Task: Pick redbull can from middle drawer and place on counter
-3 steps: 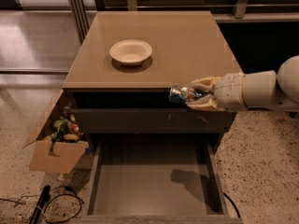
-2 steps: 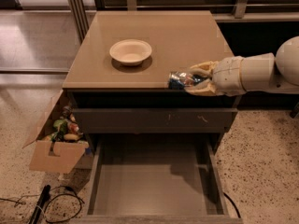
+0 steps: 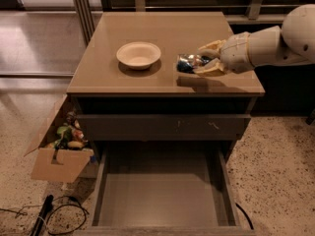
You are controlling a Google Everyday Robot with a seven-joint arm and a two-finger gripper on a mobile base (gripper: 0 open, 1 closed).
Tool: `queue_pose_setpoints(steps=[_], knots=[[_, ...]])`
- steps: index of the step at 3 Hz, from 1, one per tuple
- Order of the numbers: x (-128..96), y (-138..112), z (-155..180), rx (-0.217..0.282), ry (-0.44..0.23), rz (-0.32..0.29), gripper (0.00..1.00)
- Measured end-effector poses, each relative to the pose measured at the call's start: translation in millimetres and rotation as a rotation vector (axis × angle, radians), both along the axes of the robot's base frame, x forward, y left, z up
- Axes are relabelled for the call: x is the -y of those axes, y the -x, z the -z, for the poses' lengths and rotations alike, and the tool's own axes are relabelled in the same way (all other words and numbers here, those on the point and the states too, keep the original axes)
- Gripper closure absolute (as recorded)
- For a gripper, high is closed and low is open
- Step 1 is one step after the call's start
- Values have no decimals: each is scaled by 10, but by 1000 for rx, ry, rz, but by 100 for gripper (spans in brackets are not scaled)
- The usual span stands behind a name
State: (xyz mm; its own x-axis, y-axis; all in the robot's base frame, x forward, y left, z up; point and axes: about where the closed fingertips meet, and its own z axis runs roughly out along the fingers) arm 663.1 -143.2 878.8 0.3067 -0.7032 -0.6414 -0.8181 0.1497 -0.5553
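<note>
My gripper (image 3: 205,60) reaches in from the right and is shut on the redbull can (image 3: 188,63). The can is blue and silver, lies sideways between the fingers, and hovers just over the counter (image 3: 123,90) to the right of the cream bowl. The middle drawer (image 3: 162,186) is pulled out below the cabinet, and its dark grey floor is bare.
A cream round bowl (image 3: 139,54) stands on the counter's middle left. A closed grey drawer front (image 3: 162,127) with pale scuffs sits above the open drawer. A cardboard box (image 3: 61,149) with several items stands on the floor at left, with black cables (image 3: 47,215) nearby.
My gripper has carried the can up from in front of the cabinet's edge and back over the counter top, toward the bowl.
</note>
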Motion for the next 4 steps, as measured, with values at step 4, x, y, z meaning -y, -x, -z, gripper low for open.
queue_pose_setpoints(steps=[4], knots=[[-142,-579,302,-111,13,-18,83]])
